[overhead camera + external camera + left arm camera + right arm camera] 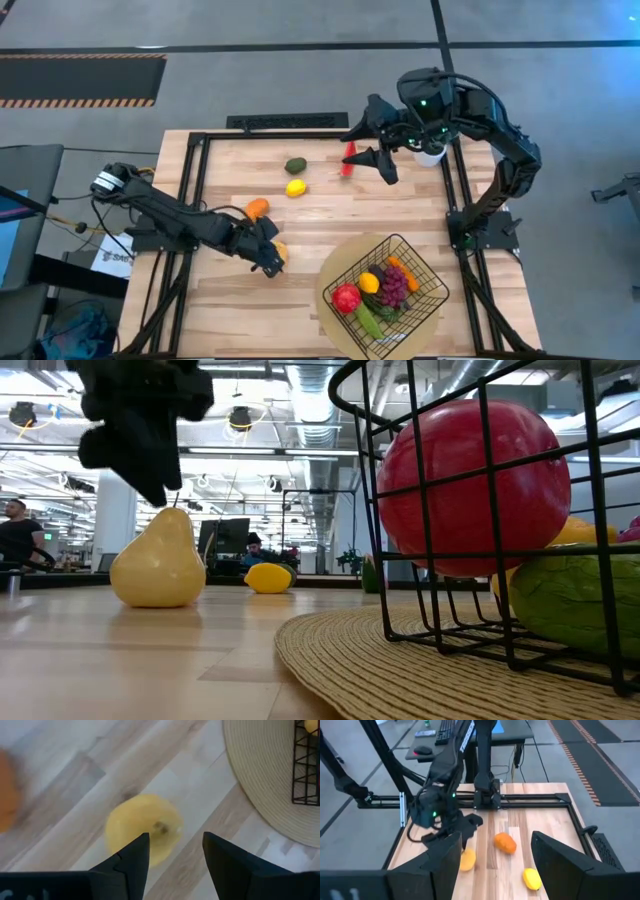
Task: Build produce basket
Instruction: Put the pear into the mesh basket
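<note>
A yellow pear (158,560) stands upright on the table; it also shows in the high view (281,252) and in the left wrist view (142,827). My left gripper (175,845) is open just above it, pointing down, one finger at either side of the stem; it shows in the high view (266,256) too. My right gripper (368,148) is open and empty above the table's far side, beside a red produce piece (348,158). The black wire basket (410,262) stands on a round tan mat (330,300) and holds a red apple (346,297), a lemon, purple grapes (394,285), a carrot and a cucumber.
An orange (257,208), a lemon (296,187) and an avocado (295,165) lie loose on the table's middle and far part. A white pot (430,156) stands under the right arm. Black frame rails run along the table's edges. People show in the room behind.
</note>
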{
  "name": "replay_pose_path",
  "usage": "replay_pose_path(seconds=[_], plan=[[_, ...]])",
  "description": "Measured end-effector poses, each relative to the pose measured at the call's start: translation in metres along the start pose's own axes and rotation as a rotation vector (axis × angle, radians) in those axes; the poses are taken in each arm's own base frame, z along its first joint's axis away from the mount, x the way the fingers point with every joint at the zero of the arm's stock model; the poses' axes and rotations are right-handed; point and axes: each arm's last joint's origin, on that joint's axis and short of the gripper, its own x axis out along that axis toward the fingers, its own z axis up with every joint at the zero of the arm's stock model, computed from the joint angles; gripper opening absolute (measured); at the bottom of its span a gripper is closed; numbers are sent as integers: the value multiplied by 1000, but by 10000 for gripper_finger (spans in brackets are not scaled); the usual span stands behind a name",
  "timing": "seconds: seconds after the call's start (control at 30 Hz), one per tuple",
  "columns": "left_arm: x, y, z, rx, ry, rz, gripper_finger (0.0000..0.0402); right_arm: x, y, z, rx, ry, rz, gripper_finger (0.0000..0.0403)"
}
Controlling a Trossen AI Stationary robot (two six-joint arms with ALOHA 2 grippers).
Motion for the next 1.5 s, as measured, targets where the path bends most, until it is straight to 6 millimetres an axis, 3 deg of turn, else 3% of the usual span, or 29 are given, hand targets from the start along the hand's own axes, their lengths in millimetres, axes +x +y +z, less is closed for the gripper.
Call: replay_pose_path(seconds=[0.2, 0.63, 1.0, 1.23, 1.37, 1.5], plan=[[13, -5, 7, -7, -18, -14, 170, 0, 0, -1, 4, 8, 0, 260], [15, 0, 20, 9, -69, -7, 170, 0, 0, -3, 10, 31, 2, 260], [14, 0, 17, -2, 34, -60, 170, 0, 0, -4, 13, 44, 2, 260], [16, 7, 26, -90, -54, 16, 169, 0, 0, -4, 16, 44, 2, 260], [17, 15, 28, -128, -90, 98, 141, 0, 1, -4, 30, 45, 3, 260], [16, 22, 27, -129, -102, 179, 71, 0, 1, -4, 31, 45, 4, 260]])
